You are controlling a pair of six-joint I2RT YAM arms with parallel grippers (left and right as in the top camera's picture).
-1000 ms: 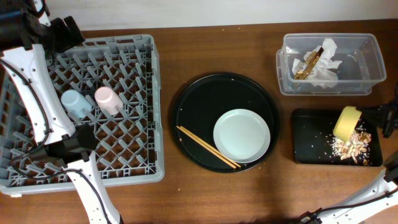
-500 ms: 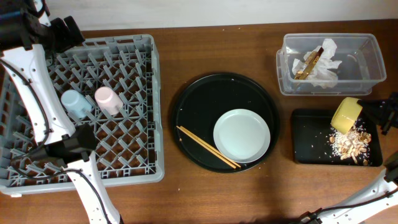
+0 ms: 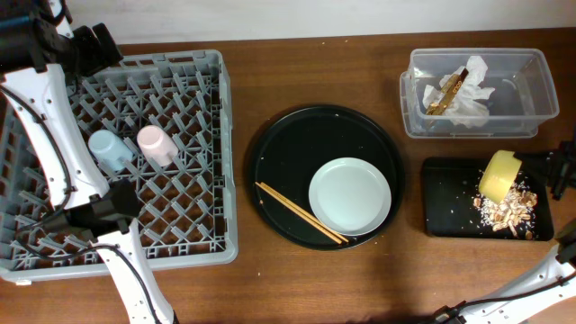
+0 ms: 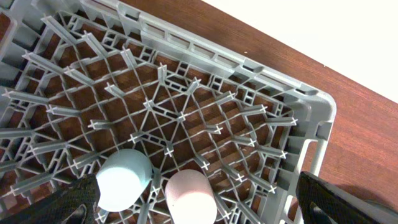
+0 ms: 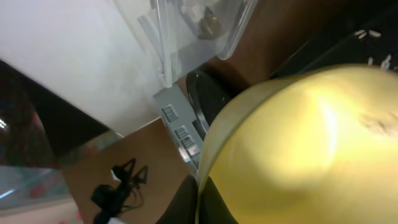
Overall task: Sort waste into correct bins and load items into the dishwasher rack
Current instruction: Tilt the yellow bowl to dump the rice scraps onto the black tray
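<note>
Holding yellow bowl (image 3: 500, 174) tilted over black tray (image 3: 450, 202) and scraps (image 3: 506, 213), right gripper (image 3: 533, 167) clamped; left gripper (image 3: 94, 47) spread, empty, above rack (image 3: 180, 225). Napkin (image 3: 468, 103) and wrapper (image 3: 445, 94) binned in tub (image 3: 531, 90); blue cup (image 3: 108, 148), pink cup (image 3: 155, 144) racked. Left to load: bowl, plate (image 3: 350, 196), chopsticks (image 3: 301, 213).

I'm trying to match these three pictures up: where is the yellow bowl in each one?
Overhead: the yellow bowl is far right, tilted above the black tray.
Left wrist: not in it.
Right wrist: the yellow bowl fills the lower right, close up.
Shared landmark: the clear tub, upper right overhead, top centre in the right wrist view.
</note>
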